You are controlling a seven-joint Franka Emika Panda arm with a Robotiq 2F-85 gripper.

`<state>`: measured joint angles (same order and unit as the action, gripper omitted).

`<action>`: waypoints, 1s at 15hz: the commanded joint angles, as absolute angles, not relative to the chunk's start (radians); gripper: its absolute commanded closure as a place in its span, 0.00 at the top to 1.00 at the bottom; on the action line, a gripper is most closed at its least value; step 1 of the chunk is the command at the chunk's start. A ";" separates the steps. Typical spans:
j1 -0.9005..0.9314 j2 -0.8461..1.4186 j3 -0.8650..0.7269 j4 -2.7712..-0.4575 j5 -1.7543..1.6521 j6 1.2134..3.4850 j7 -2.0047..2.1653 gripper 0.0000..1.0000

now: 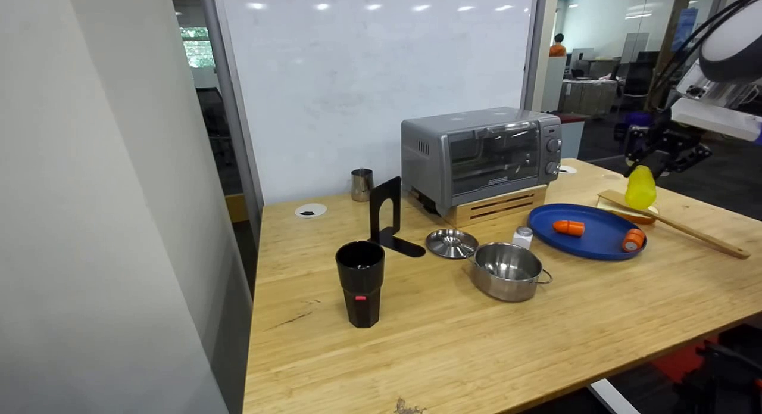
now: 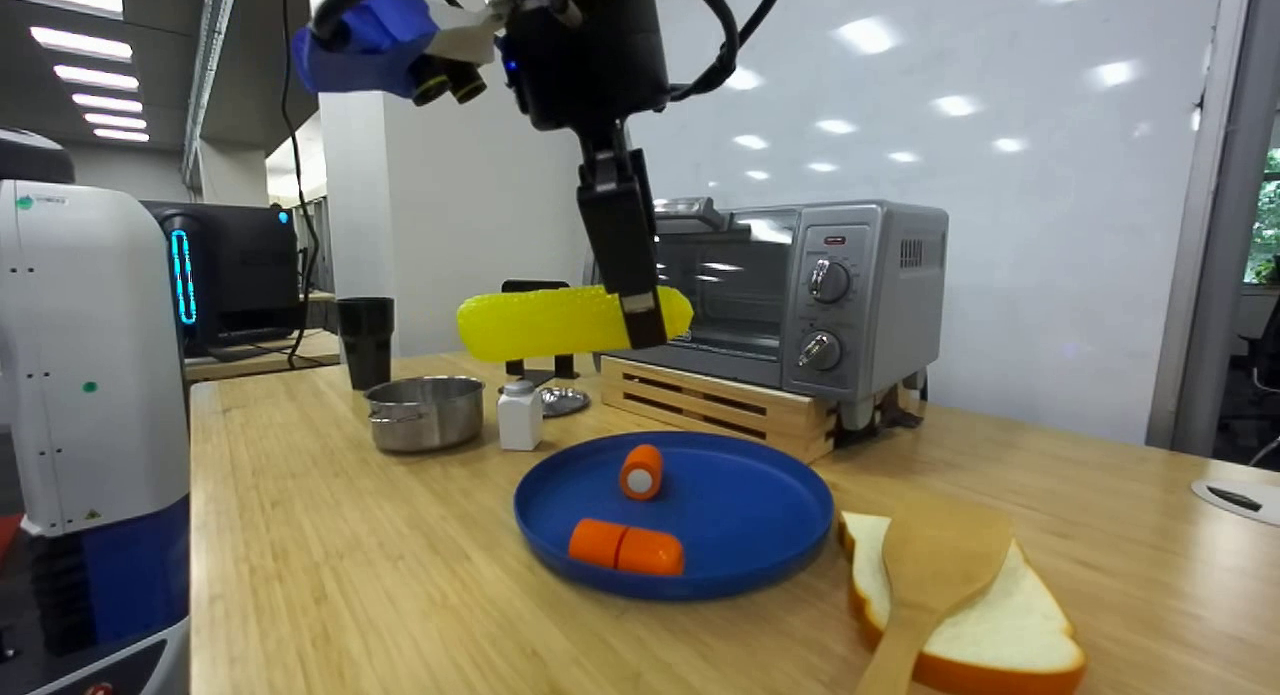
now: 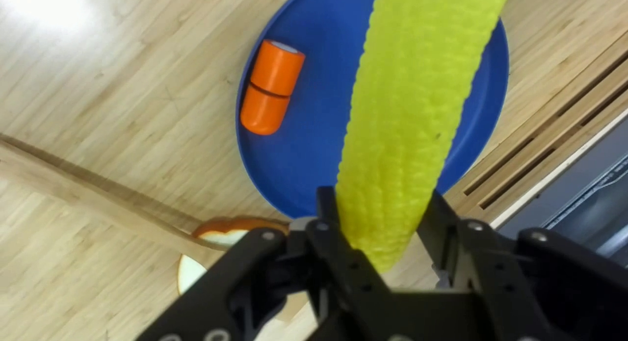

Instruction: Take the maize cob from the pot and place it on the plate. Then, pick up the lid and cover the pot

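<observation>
The yellow maize cob is held in the air by its tapered end; it also shows in an exterior view and the wrist view. My gripper is shut on it, one finger on each side; it shows too in both exterior views. The blue plate lies below the cob, which hides part of it in the wrist view. The steel pot stands uncovered on the table, its visible inside bare. The silver lid lies on the table beside the pot.
Orange carrot pieces lie on the plate. Bread under a wooden spatula lies beside it. A white shaker stands by the pot. A toaster oven on a wooden crate, a black bookend, black cup and steel cup stand around.
</observation>
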<state>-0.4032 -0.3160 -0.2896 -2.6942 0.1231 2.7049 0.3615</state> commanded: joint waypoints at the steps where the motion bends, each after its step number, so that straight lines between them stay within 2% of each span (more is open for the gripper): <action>1: -0.405 -0.209 -0.299 -2.589 0.167 2.652 0.379 0.19; 7: -0.404 -0.082 -0.319 -2.479 0.161 2.573 0.427 0.19; 15: -0.378 0.063 -0.326 -2.417 0.131 2.612 0.492 0.19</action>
